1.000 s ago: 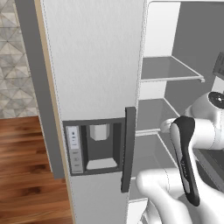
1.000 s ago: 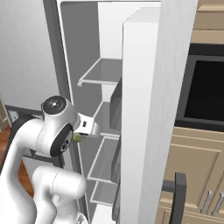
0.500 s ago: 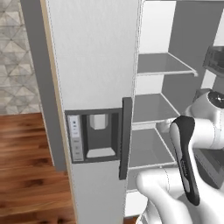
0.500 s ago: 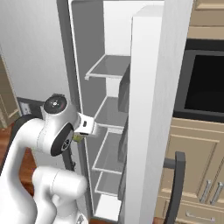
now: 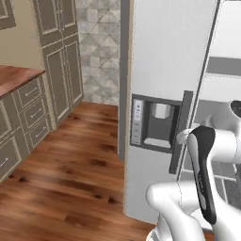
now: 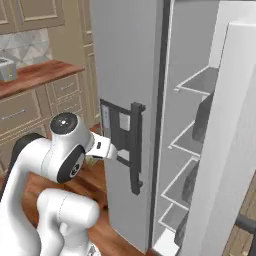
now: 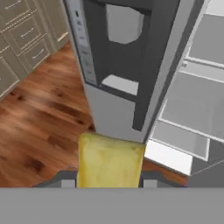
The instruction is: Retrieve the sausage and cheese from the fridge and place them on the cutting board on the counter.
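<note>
Cheese (image 7: 109,161) apparently gripped, seen from hand view.

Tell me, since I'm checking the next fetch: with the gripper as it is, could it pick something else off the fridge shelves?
Probably not. The gripper is shut on the cheese, so its jaws are full. The fridge stands open and its shelves look unblocked, but the cheese would have to be set down first.

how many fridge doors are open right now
1: the right-hand door of the fridge is swung open, showing white shelves. The left door, with the water dispenser, is closed.
</note>
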